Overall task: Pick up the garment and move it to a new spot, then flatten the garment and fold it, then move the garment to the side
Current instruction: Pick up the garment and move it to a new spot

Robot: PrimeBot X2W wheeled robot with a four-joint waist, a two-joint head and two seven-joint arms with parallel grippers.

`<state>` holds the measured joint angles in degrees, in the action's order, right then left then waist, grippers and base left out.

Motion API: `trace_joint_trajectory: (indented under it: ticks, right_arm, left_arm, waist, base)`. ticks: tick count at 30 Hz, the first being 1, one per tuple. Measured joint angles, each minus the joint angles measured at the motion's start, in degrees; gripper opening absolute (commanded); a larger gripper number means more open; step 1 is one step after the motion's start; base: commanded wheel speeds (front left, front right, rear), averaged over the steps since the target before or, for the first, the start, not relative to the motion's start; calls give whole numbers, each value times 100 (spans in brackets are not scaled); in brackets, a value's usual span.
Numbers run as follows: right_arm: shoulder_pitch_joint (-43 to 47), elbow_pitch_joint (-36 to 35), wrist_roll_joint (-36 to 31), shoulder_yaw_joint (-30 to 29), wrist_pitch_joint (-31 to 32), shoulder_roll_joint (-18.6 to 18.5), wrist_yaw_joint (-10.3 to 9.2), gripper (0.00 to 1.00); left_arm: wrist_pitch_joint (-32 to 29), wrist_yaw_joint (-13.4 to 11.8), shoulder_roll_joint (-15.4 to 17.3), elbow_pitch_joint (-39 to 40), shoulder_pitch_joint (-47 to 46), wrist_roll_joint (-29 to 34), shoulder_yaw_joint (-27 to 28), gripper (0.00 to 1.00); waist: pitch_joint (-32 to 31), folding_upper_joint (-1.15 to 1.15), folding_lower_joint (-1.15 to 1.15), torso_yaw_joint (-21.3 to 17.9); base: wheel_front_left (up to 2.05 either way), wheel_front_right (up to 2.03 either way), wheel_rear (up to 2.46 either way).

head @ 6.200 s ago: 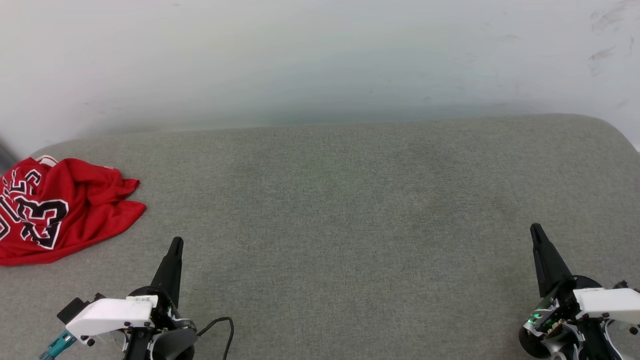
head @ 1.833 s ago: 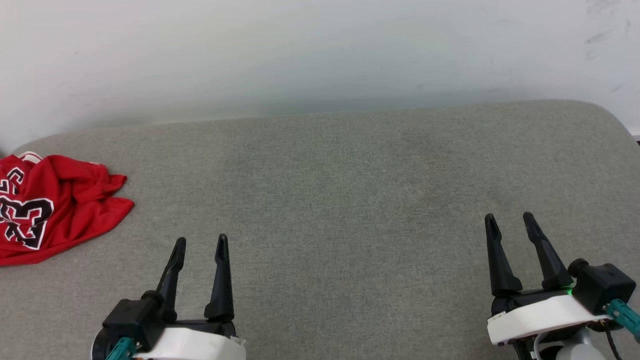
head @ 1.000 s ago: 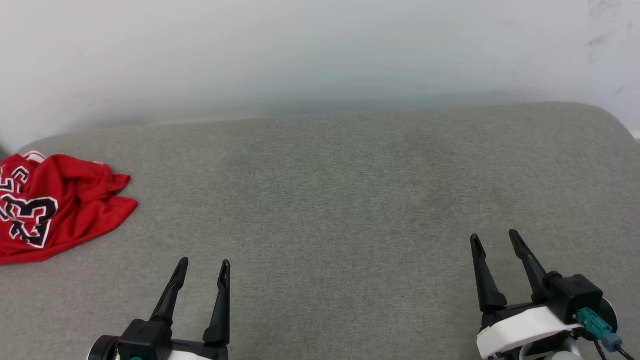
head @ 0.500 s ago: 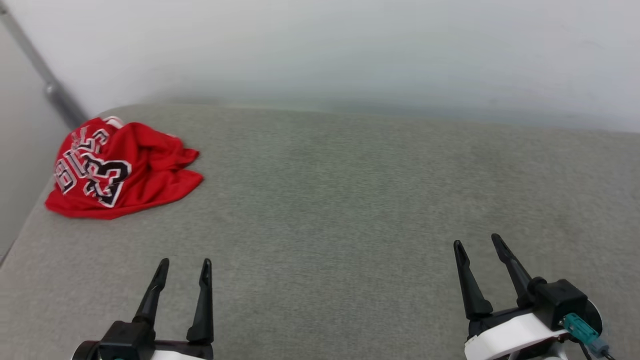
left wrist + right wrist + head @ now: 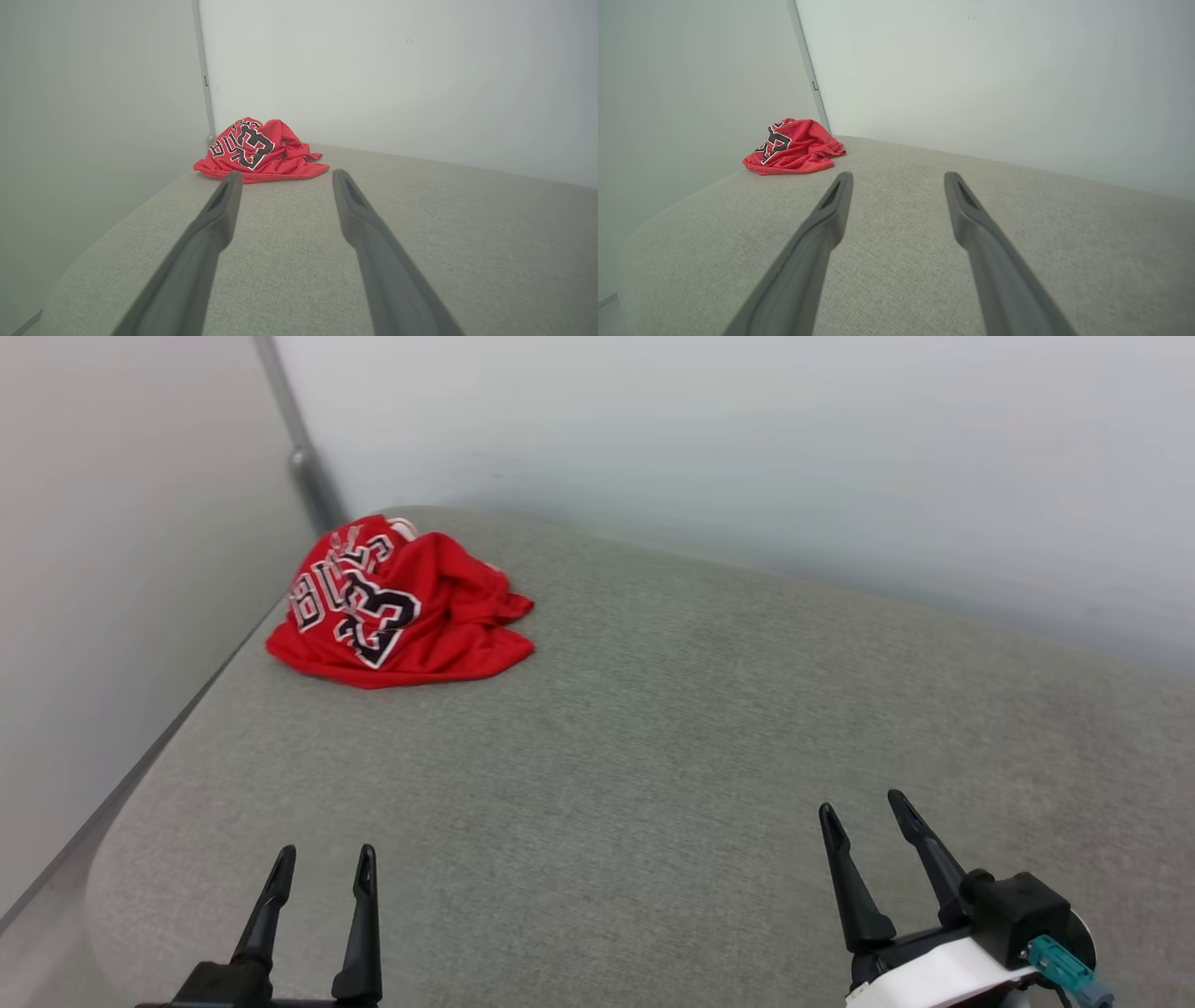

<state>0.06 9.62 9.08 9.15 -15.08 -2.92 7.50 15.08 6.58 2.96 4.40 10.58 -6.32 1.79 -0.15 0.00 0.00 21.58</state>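
Shift: your head view has swung left since half a second ago; the garment (image 5: 401, 607) itself hasn't moved.
Room: pale walls (image 5: 747, 448) behind the grey fabric worktop (image 5: 653, 756).
Cloth: crumpled red heap at the worktop's far left corner, "23" showing.
Tools: your left tool (image 5: 325, 851) and right tool (image 5: 862, 803) stand spread, empty, well apart from the garment.

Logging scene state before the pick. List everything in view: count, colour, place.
garment: one, red with black white-outlined lettering, crumpled at the far left corner of the padded surface
padded surface: one, grey fabric, across the foreground
wall: one, white, behind the surface
post: one, grey, in the corner behind the garment
left claw: one, dark fingers, open, lower left, apart from the garment
right claw: one, dark fingers, open, lower right, holding nothing
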Motion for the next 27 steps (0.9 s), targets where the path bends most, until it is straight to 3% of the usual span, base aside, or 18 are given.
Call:
trace_joint_trajectory:
  ticks: [10,22,27]
  right_arm:
    - [4,60,105,172,0,1,0,100]
    - [-7,74,82,154,0,1,0,100]
    - [-167,-225,-219,105,0,5,0,100]
  left_arm:
    - [0,33,0,12,108,11,22,100]
    - [0,51,0,49,107,-107,22,100]
    - [0,76,16,35,-332,-380,179,100]
  waist:
    - [-117,0,0,479]
    - [-58,0,0,498]
    - [325,0,0,352]
  base:
    - [0,0,0]
    - [0,0,0]
    - [0,0,0]
